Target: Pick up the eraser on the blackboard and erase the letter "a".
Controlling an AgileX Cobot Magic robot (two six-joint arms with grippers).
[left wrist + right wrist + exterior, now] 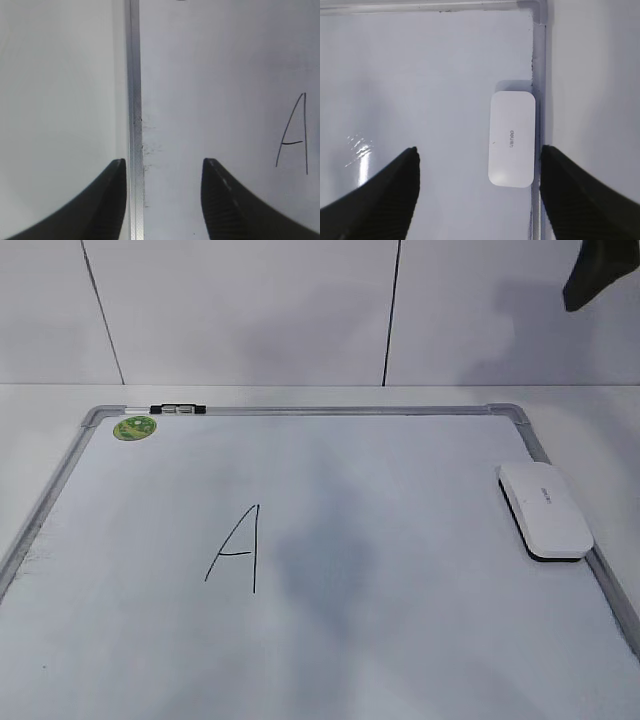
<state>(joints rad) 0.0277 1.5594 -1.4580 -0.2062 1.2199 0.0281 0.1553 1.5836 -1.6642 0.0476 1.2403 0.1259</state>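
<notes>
We see the board (400, 640) lying flat on the table (590, 405), its grey frame running round a white writing face. The eraser (545, 510) rests on the board at its right edge, just beside the frame, with its dark underside down and grey lettering on top.

In the right wrist view, the right pincer (479, 160) is spread wide and holds nothing. The eraser (512, 139) lies ahead of it, between the lines of the two fingers and nearer the right finger (580, 195). The eraser's long side runs along the frame rail (538, 75), which passes just left of that finger's tip. We cannot tell how high the pincer hangs above the board.

In the left wrist view, the left pincer (164, 170) is likewise spread and empty. The board's left frame rail (134, 100) runs straight ahead, just beside the tip of the left finger (107, 200) on its inner side. The capital "A" (295, 135) stands ahead and to the right of the right finger (225, 205), well apart from it.

In the exterior view, we find the capital "A" (237, 550) left of the board's middle and a round green sticker (134, 427) near the far left corner. We can make out no small "a" on the board in any view. A dark shape (600, 275) shows at the top right corner of the exterior view; it is the tip of the right pincer.
</notes>
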